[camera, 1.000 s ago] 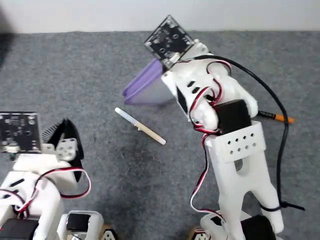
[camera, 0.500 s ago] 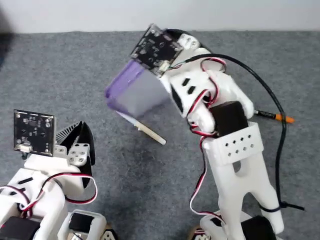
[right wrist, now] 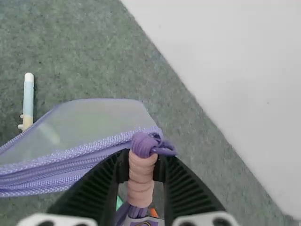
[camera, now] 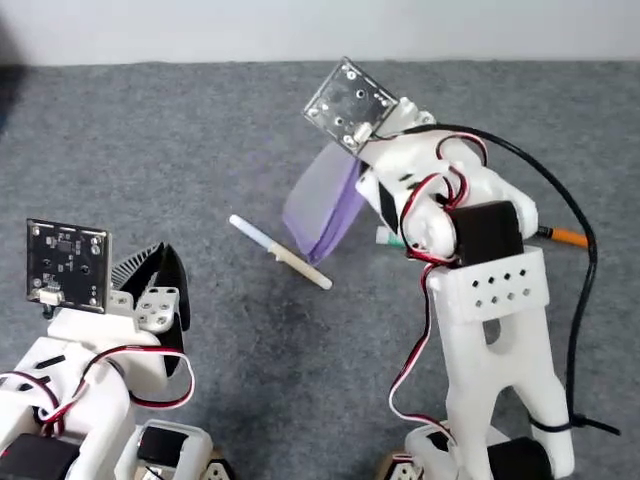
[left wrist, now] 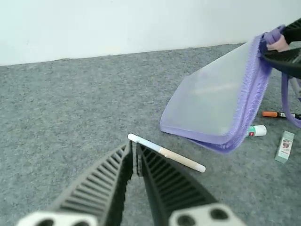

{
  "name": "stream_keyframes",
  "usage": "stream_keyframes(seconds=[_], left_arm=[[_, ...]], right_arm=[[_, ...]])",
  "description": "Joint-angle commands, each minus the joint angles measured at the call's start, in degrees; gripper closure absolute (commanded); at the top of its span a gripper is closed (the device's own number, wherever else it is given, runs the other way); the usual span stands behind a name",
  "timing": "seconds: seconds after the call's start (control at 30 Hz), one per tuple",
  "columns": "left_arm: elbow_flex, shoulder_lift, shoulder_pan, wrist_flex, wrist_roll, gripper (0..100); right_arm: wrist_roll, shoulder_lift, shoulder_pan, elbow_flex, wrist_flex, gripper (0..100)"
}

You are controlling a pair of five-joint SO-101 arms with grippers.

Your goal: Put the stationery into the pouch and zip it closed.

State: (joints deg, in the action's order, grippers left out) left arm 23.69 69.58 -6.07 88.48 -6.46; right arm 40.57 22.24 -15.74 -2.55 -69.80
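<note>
A translucent pouch (camera: 322, 205) with a purple zip edge hangs tilted above the carpet. My right gripper (right wrist: 141, 162) is shut on the pink and purple pull at its corner. The pouch (left wrist: 216, 106) has one corner low near the carpet. A pen (camera: 280, 253) with a pale blue cap and cream barrel lies just left of the pouch. My left gripper (left wrist: 135, 153) hovers shut and holds nothing, a little short of the pen (left wrist: 167, 153). In the high view it (camera: 155, 290) sits at the lower left.
An orange marker (left wrist: 276, 114), a green-capped tube (left wrist: 256, 131) and a small green eraser (left wrist: 284, 146) lie on the carpet beyond the pouch. The orange marker (camera: 565, 237) pokes out right of the right arm. A white wall borders the far edge.
The right arm swung the pouch left over the pen, then back right, leaving it tilted more on edge. The left arm shifted slightly right, then held still.
</note>
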Motion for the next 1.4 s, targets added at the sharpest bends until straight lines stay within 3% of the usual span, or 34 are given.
stream_keyframes(seconds=[0.0,0.3,0.5,0.67,0.9,1.17,1.37], left_arm=[[-2.2,-1.1,-0.4,-0.2,-0.5,98],[-2.2,-0.7,-0.4,0.3,-0.5,98],[-2.6,-0.6,0.2,0.3,-0.5,98],[-2.7,-0.5,1.6,1.8,-0.6,98],[-2.8,-0.5,8.4,1.8,-0.5,98],[-4.2,-0.6,9.1,1.7,-0.6,98],[-3.3,-1.1,8.4,1.5,-0.5,81]], right_arm=[[0.4,0.2,2.4,-0.1,0.8,99.1],[2.4,-1.6,7.8,1.1,26.1,99.1],[16.1,-3.8,2.0,1.3,34.2,99.1],[18.2,-5.8,-4.0,1.3,35.9,99.1],[17.8,-2.8,-11.4,1.3,18.1,99.1],[4.0,3.0,-13.2,1.3,-5.3,99.1],[-1.8,4.9,-13.3,1.3,-12.8,99.1]])
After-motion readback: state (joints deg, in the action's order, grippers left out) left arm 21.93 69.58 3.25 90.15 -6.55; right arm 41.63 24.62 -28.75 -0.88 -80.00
